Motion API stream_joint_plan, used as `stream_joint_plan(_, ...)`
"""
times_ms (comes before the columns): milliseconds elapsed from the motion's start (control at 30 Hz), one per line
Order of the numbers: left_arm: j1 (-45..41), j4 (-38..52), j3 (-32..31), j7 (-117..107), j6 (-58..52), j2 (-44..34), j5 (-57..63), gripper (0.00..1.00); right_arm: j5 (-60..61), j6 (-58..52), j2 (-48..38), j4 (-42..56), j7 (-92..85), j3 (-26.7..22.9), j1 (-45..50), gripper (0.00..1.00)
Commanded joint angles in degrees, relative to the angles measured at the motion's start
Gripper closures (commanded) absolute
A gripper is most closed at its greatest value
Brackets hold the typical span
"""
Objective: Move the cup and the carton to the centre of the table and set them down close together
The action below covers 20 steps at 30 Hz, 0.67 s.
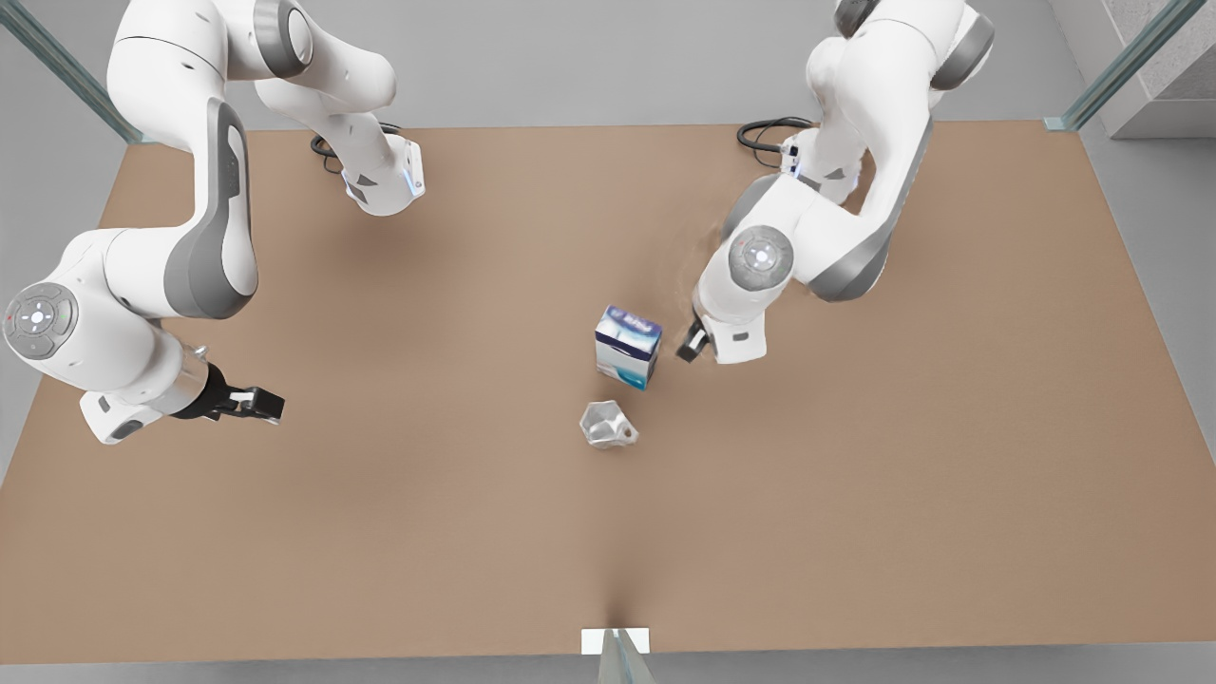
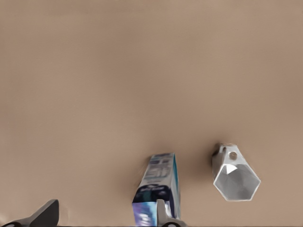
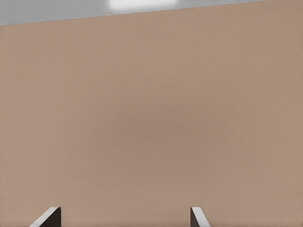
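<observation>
Near the middle of the brown table stands the carton, white with a dark blue band and a turquoise end. The silvery faceted cup rests on the table just in front of it, a small gap between them. My left gripper hangs open right beside the carton, on the front view's right, holding nothing. The left wrist view has the carton by one finger of the left gripper, and the cup a little apart. My right gripper waits open over bare table at the front view's left; its own view places the right gripper above bare table.
A small white bracket sits at the table's near edge. Black cables lie by the arm bases at the far edge. Wide bare tabletop spreads on both sides of the two objects.
</observation>
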Motion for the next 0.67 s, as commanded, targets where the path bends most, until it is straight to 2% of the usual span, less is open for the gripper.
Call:
stream_joint_plan(0, 3.3, 0.7, 3.0, 23.8, -2.6, 0.0, -6.4, 0.00, 0.0, 0.0, 0.0, 0.0, 0.0, 0.0, -0.1, 0.00)
stream_joint_plan(33, 10.3, 1.5, 5.8, 42.2, -4.1, 0.2, -5.4, 0.00, 0.0, 0.0, 0.0, 0.0, 0.0, 0.0, -0.1, 0.00)
stream_joint_plan(100, 19.6, 2.4, 5.9, 66.0, -4.7, 0.3, -0.2, 0.00, 0.0, 0.0, 0.1, 0.0, 0.0, 0.0, -0.1, 0.00)
stream_joint_plan(167, 19.2, 0.5, 7.6, 67.2, -4.8, -9.4, 1.6, 0.00, 0.1, 0.0, 0.1, 0.0, 0.0, 0.0, -0.2, 0.00)
stream_joint_plan(267, 17.1, -7.4, 8.4, 66.7, -4.3, -20.9, 2.9, 0.00, 0.1, 0.0, 0.1, 0.0, 0.0, 0.0, -0.2, 0.00)
stream_joint_plan(633, 15.8, -7.8, 8.1, 66.7, -4.8, -22.1, 4.3, 0.00, 0.1, 0.0, 0.1, 0.1, 0.0, 0.0, -0.2, 0.00)
